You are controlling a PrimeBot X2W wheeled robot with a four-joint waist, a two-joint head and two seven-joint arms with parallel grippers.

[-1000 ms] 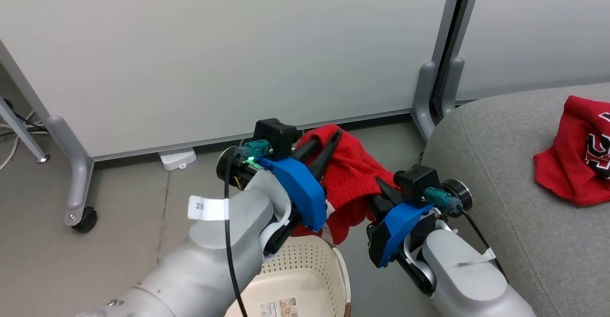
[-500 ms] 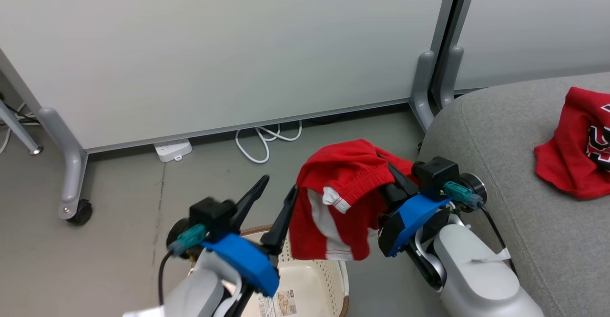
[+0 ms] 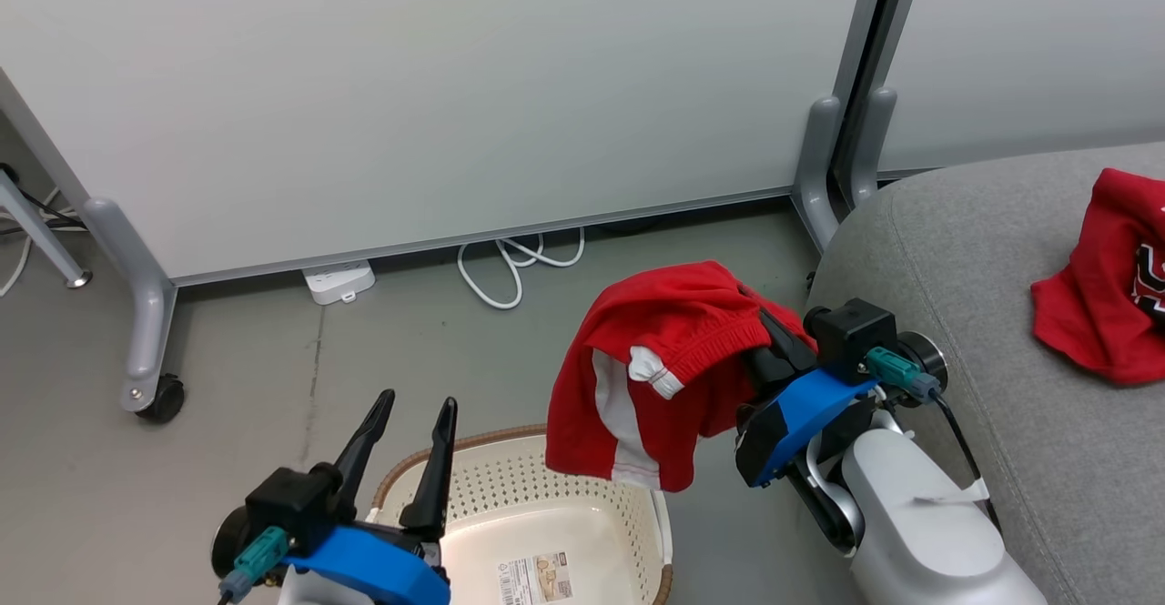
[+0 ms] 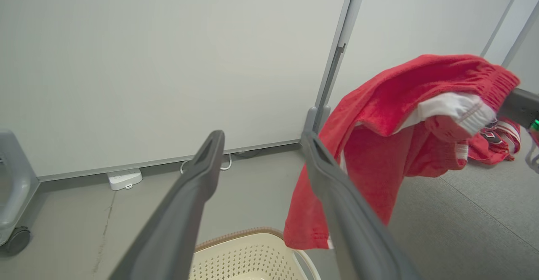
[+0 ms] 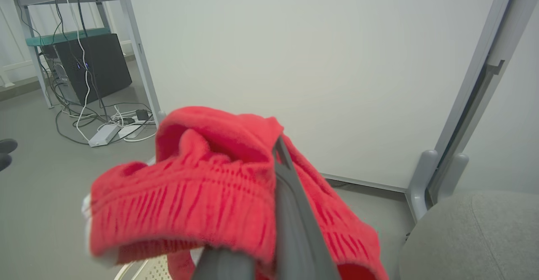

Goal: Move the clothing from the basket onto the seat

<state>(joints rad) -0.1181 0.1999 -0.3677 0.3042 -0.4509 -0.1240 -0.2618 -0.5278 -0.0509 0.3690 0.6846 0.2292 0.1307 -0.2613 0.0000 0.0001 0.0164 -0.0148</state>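
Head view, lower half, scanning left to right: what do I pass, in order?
castor wheel → left gripper → shorts → jersey

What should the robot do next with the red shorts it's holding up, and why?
Probably carry the red shorts with white side stripes rightward, over the light-grey fabric seat cushion, before letting go. The right jaws are shut on them, and they hang near the cream perforated plastic basket, not yet above the seat, where the red lettered jersey already lies.
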